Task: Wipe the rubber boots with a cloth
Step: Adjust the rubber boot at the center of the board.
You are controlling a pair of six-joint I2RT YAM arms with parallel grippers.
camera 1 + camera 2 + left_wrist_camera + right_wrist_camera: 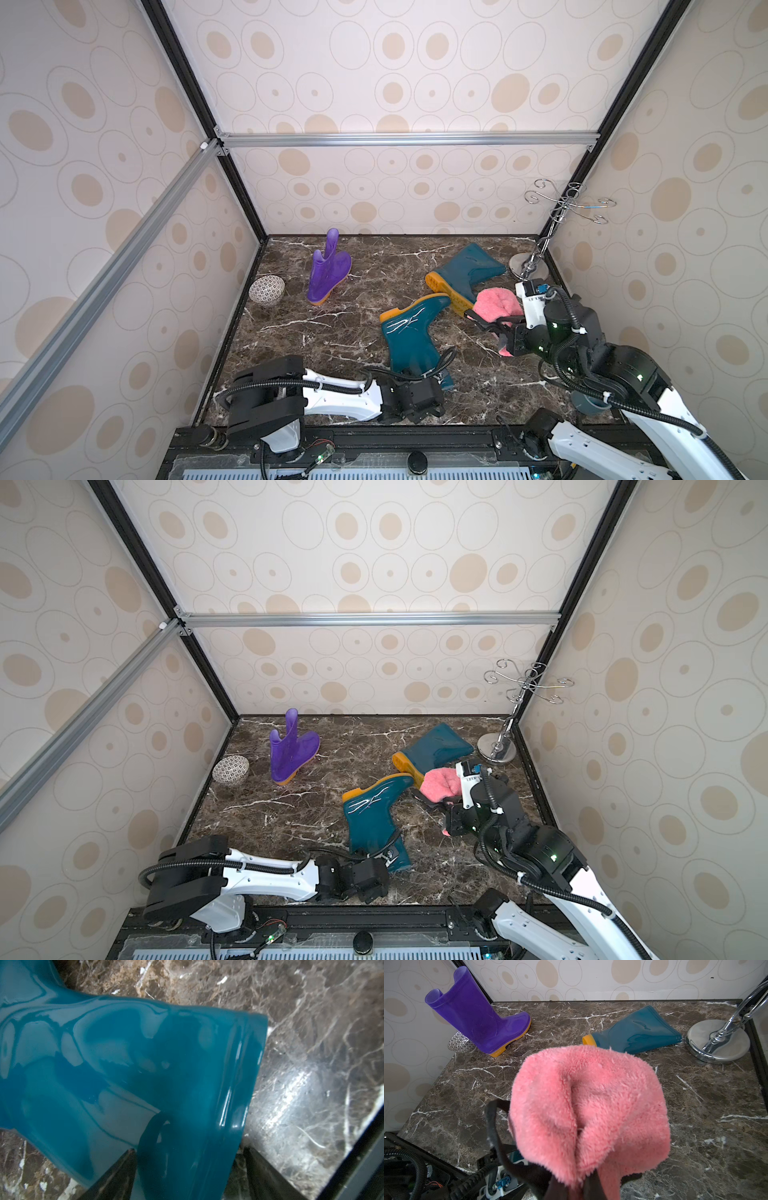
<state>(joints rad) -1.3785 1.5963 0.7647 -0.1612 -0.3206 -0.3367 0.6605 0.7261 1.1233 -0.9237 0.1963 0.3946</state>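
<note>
Pink cloth [589,1105] fills the middle of the right wrist cam; it's bunched up and clamped in the right gripper [579,1186], fluffy side out, w/ the dark edging hanging off to one side. In both top views it's held up off the marble tabletop [316,332], just beside the yellow sole of the far teal boot [465,270]; can't tell if it actually brushes it.

Left gripper [187,1176] is down at the open top of the near teal boot [409,336]; fingers stand apart either side of the cuff, and I can't see a definite pinch on it. That boot is lying on its side, toe pointing to the right; the far teal one is on its side too, near the chrome stand [530,266]. Purple boot [328,270] is upright on its sole toward the back, w/ a patterned bowl [266,291] just beside it.

Progress, imo: early. Cloth is in hand, so that part is sorted; left arm looks like it's going to steady the near teal boot. No boot has the cloth clearly on it rn, so I'd guess the wiping of all 3 is mostly to come. Everything's glossy w/ reflections; can't judge clean vs dirty from that.

Labels: nothing readable on the boots or cloth afaict; there's some small dark print on the white wrist housing [532,301] of the right arm, way too tiny to read.
</note>
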